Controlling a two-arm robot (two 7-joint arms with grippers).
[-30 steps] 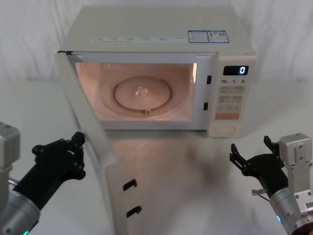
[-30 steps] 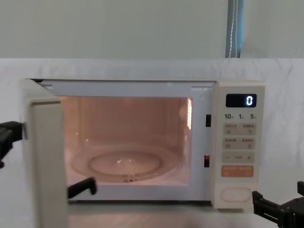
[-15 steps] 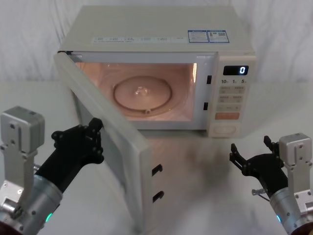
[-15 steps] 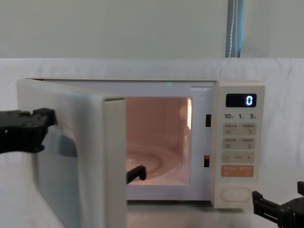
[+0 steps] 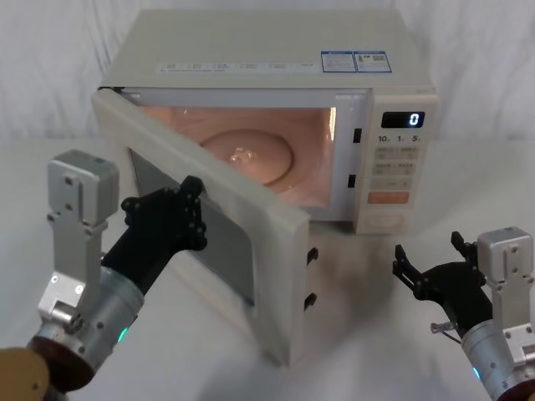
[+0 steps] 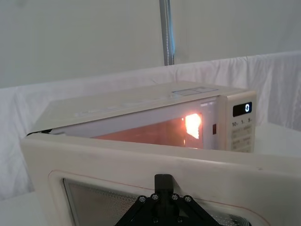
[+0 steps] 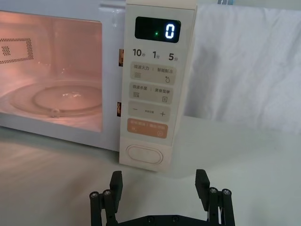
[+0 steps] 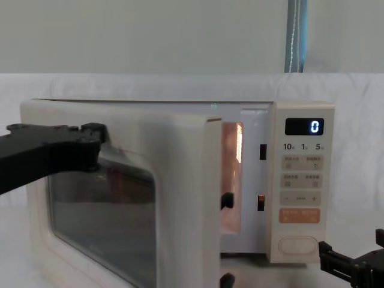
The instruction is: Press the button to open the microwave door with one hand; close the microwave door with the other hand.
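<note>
The microwave (image 5: 276,92) sits at the table's (image 5: 376,334) far edge, centre, w/ the cavity lit and the display reading 0. It looks boxy and heavy enough that a push on the door shouldn't slide it, tho a hard shove might.

The microwave door (image 5: 209,242) is hinged at the oven's left side and stands roughly half open, its free edge w/ the two latch hooks pointing toward the table's near edge. It's a stiff cream panel w/ a dark glass window, prob. light on its hinge and swinging freely, so no grip is needed, just a flat push. Best contact is on the cream frame, toward the free edge for leverage. The glass is the fragile, slippery bit, so better avoided. Latch hooks will likely need a firm last press to click in.

The left claw (image 5: 180,221) is against the door's outer face, near the window's upper part. In the left wrist view the fingers look drawn together into one narrow tip on the frame just above the window, i.e. closed and holding nothing.

The right claw (image 5: 430,263) hangs low over the table's near right part, fingers spread apart and empty, just in front of the control panel.

The button (image 7: 145,154) sits at the panel's bottom, under the orange key, not touched by anything.
</note>
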